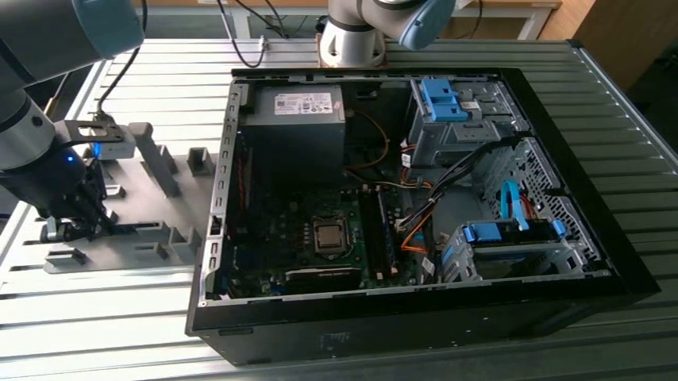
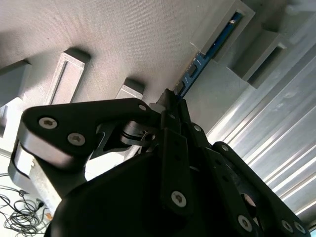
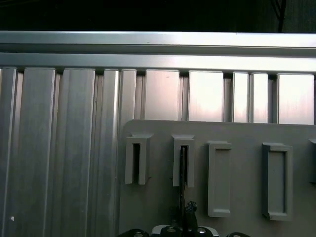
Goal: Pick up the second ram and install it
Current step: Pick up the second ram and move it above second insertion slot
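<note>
Second ram (image 2: 217,44) stands on its long edge in the grey holder plate (image 1: 138,238), which lies on the slatted aluminium table (image 1: 106,317) at the exterior view's left, just beside the open computer case (image 1: 424,317). In the second wrist view the blue stick runs through a slotted grey block (image 2: 224,64) at its far end, and its near end disappears between the gripper (image 2: 170,98) fingertips. The fingers (image 2: 173,111) are drawn together on that near end, pinching the thin board between them. In the first wrist view the same stick (image 3: 182,168) shows as a thin dark edge rising from the gripper (image 3: 186,210) into the slot of one block (image 3: 183,148), with further upright blocks (image 3: 219,177) ranged beside it on the plate. In the exterior view the gripper (image 1: 75,226) is low over the near left part of the plate. Inside the case lie a motherboard (image 1: 297,230) with its processor socket (image 1: 329,236), a power supply (image 1: 302,107) at the far end, blue drive brackets (image 1: 440,99) toward the exterior view's right, and orange cables (image 1: 418,226) running across the middle.
</note>
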Robot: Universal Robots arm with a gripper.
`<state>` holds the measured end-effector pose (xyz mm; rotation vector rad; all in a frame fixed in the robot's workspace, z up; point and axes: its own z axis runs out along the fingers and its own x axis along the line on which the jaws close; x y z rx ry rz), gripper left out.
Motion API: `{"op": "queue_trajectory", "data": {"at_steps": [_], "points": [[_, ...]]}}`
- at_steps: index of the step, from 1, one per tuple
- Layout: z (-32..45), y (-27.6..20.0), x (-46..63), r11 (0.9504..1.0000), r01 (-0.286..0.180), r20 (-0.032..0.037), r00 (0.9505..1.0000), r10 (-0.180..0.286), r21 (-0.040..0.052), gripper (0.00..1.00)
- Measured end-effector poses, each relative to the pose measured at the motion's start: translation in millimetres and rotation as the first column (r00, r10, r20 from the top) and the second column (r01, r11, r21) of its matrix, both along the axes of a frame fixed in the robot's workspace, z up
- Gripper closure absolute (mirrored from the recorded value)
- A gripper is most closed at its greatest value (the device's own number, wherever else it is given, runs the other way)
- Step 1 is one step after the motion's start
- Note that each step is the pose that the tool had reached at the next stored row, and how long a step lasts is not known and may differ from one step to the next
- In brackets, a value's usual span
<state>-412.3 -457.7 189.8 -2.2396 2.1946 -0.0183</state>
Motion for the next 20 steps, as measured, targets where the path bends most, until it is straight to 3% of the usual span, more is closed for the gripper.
{"op": "queue_trajectory", "data": {"at_steps": [5, 16, 20], "points": [[3.7, 0.0, 0.0, 1.0, 0.0, 0.0, 1.0, 0.0, 0.0, 0.86], [29.6, 0.0, 0.0, 1.0, 0.0, -0.0002, 1.0, 0.0, 0.0, 0.86], [30.7, 0.0, 0.1, 1.0, 0.0, 0.0001, 1.0, 0.0, 0.0002, 0.86]]}}
